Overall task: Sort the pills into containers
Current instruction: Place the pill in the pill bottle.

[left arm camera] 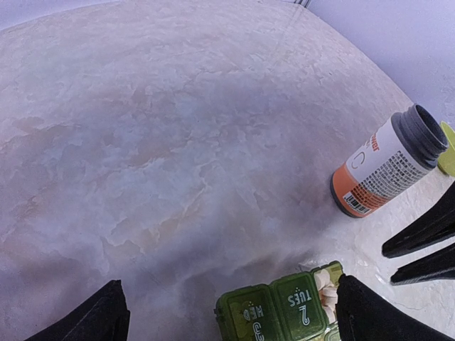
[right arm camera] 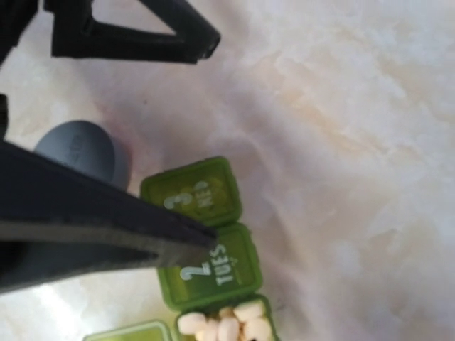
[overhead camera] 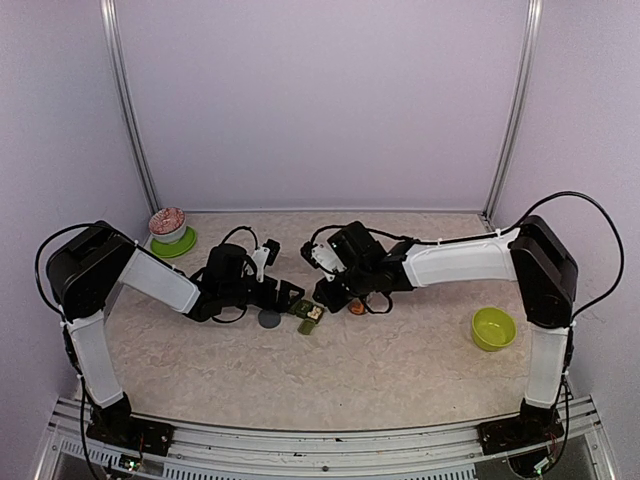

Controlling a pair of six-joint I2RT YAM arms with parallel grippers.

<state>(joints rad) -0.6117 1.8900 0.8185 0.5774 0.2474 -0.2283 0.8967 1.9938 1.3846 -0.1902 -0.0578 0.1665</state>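
The containers [overhead camera: 310, 318] are a dark green strip between both grippers. In the left wrist view the strip [left arm camera: 281, 311] shows shut lids marked WED and TUES, and an end compartment holding white pills [left arm camera: 327, 284]. My left gripper [left arm camera: 229, 283] is wide open, its fingers on either side of the strip; it also shows in the top view [overhead camera: 290, 296]. My right gripper [right arm camera: 212, 240] has its tip in the air near the strip [right arm camera: 213, 273]. Its two tips [left arm camera: 389, 263] show a narrow gap and hold nothing. Pills [right arm camera: 227, 327] fill the open compartment.
An open orange pill bottle [left arm camera: 387, 167] stands upright right of the strip. Its grey cap [overhead camera: 269, 319] lies left of the strip. A lime-green bowl [overhead camera: 493, 328] sits at the right. A bowl on a green saucer [overhead camera: 168, 228] stands at the back left.
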